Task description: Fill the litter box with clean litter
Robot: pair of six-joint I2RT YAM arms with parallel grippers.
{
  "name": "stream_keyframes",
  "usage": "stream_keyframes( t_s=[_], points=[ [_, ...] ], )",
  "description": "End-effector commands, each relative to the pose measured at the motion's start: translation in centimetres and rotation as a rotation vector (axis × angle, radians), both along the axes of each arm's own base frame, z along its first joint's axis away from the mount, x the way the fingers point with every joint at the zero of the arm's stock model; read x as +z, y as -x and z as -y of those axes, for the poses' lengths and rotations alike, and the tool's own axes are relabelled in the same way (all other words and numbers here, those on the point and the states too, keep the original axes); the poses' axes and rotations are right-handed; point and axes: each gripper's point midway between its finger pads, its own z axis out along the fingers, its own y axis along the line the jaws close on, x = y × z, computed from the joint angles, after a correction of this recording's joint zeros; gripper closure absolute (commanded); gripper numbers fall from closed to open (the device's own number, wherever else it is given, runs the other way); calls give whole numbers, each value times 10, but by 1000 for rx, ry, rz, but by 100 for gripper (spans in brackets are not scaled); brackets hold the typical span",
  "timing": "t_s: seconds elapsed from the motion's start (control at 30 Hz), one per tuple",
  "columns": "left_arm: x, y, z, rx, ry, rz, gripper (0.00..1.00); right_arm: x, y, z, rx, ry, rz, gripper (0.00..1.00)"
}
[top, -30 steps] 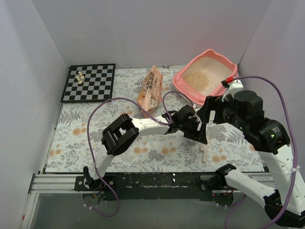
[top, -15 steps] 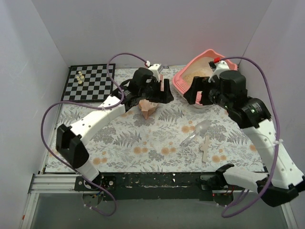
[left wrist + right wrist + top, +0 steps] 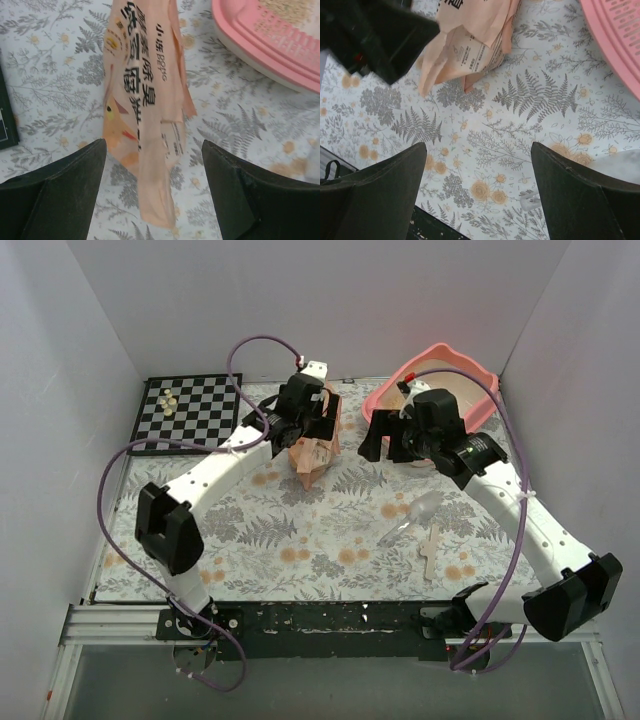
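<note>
Two sets of fingers, both spread wide and holding nothing. My left fingers [image 3: 65, 185] hover over the orange bag [image 3: 145, 100], whose long axis runs top to bottom in the left wrist view. My right fingers [image 3: 375, 190] hang over the floral surface [image 3: 250, 530] beside it. The litter box [image 3: 440, 348] sits at the upper right of the overhead frame, set diagonally, with clean litter [image 3: 292, 6] in its pale interior.

Litter box [image 3: 443, 348] partly behind right arm [image 3: 445, 432]
</note>
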Motion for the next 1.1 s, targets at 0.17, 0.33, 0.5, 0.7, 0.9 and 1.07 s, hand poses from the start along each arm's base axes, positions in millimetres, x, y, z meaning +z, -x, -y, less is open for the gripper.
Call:
stream_keyframes(
  t_s=[0.17, 0.33, 0.5, 0.7, 0.9, 1.07],
  points=[
    [-24, -96, -7, 57, -171, 84, 21, -1, 31, 12, 34, -43, 58, 7],
    [-62, -117, -3, 67, -195, 22, 23, -6, 46, 21, 39, -30, 47, 7],
    [-81, -118, -1, 82, -206, -30, 95, -8, 55, 24, 52, -35, 43, 7],
    [-57, -103, -29, 233, -209, -41, 100, -11, 62, 24, 65, -49, 36, 8],
    [-16, -59, -38, 357, 19, -135, 100, -15, 74, 19, 91, -98, 14, 8],
    [15, -18, -44, 521, 296, -207, 100, -12, 84, 19, 105, -132, 25, 9]
  ],
)
